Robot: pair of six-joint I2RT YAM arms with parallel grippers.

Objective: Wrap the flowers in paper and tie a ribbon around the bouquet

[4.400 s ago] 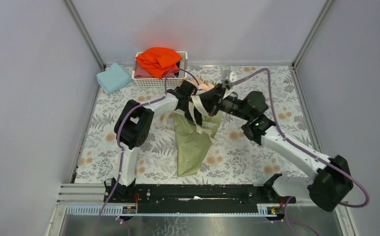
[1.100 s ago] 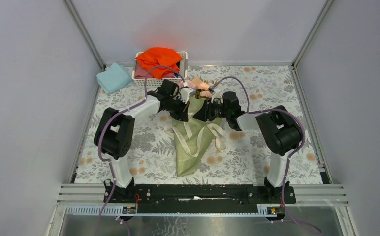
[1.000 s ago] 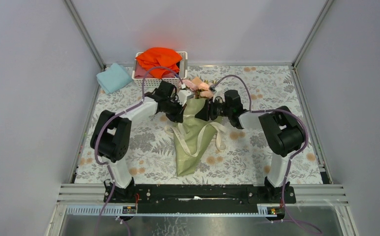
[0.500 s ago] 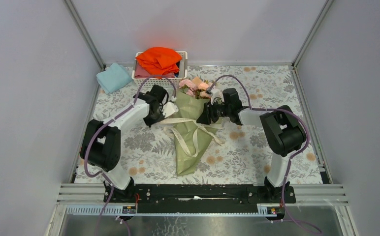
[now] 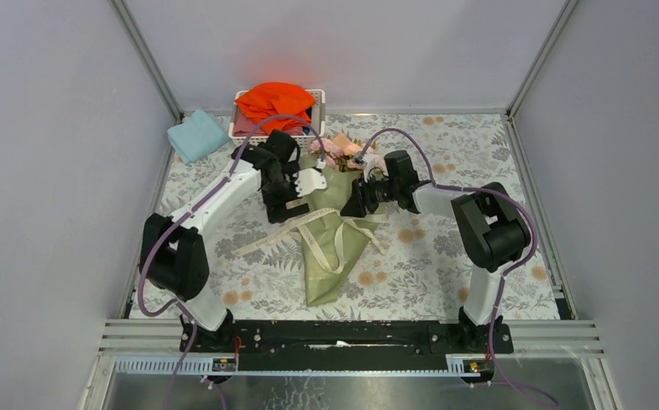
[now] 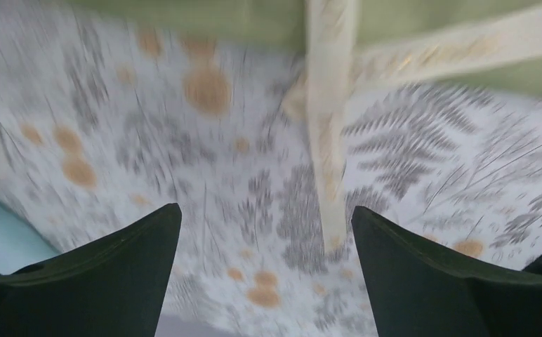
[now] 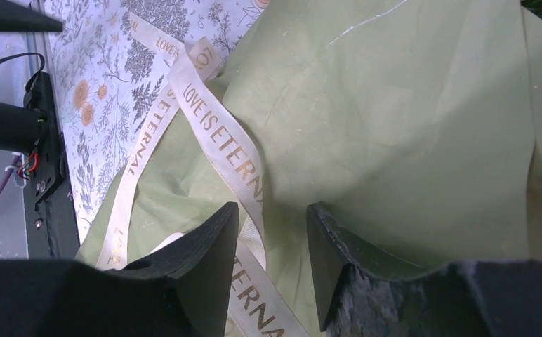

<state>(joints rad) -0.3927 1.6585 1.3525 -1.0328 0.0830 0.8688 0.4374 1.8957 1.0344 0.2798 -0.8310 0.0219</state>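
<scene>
— On the table (image 5: 446, 282): bouquet (image 5: 330, 248) flat, flowers (image 5: 343, 154) far; ribbon (image 7: 219, 137) slack across it, untied; why?
— Left gripper (image 6: 265, 217) gapes wide, empty; right gripper (image 7: 272, 207) sits half apart astride the ribbon, likely to pinch it.

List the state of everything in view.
bouquet: wrapped in paper, lying flat.
ribbon: loose, draped across the bouquet.
left gripper: open, empty.
right gripper: partly open over the ribbon.
orange cloth: heaped in the white basket.
light-blue cloth: folded.
</scene>
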